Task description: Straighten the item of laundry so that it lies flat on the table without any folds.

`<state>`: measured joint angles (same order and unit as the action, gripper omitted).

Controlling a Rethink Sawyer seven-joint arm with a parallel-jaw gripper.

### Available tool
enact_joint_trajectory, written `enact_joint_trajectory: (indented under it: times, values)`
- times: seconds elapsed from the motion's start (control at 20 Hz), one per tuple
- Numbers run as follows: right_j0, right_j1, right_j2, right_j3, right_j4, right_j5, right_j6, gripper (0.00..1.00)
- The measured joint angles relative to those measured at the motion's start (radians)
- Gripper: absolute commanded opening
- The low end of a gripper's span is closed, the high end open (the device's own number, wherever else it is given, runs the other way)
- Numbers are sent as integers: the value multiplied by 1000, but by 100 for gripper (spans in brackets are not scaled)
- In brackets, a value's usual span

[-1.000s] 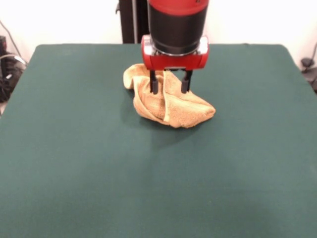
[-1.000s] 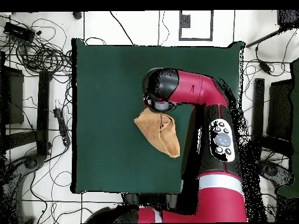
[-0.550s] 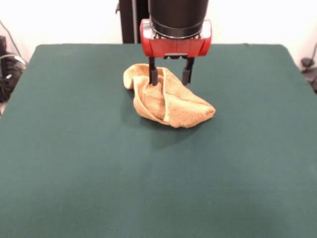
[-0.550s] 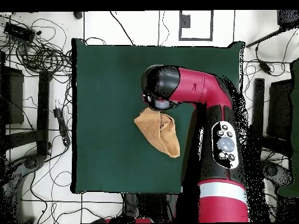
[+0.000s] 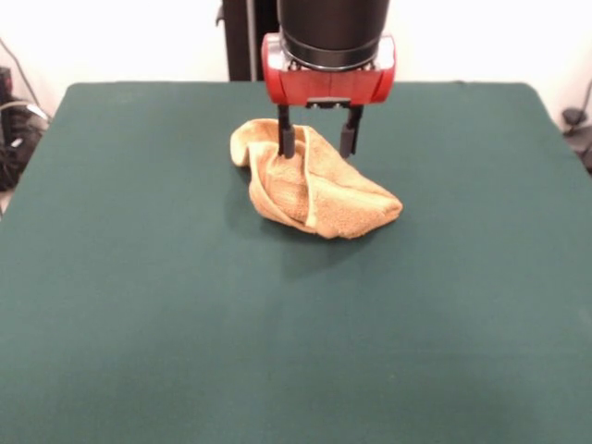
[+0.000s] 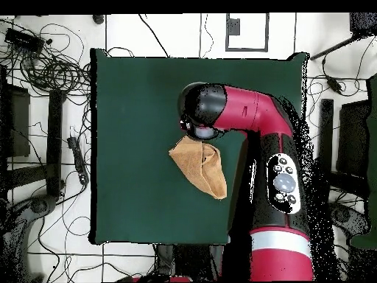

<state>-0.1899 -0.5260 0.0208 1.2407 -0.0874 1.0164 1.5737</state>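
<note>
Green table point(image 5: 139, 305) bears crumpled towel point(image 5: 314, 190); gripper point(image 5: 316, 143) spread above it, empty

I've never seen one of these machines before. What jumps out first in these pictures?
A small golden yellow-orange terry-cloth towel lies crumpled and folded over itself toward the far middle of the large table with its dark green felt-like top. Right above its far end hangs the red and black arm's gripper, its two dark fingers apart and pointing down at the cloth. From overhead, the thick red arm reaches in over the table.
</note>
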Motion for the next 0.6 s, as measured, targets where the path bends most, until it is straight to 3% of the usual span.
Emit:
enact_joint_trajectory:
  times: [0.6]
  values:
    - [5, 9, 0, 40, -4, -78, 0, 100]
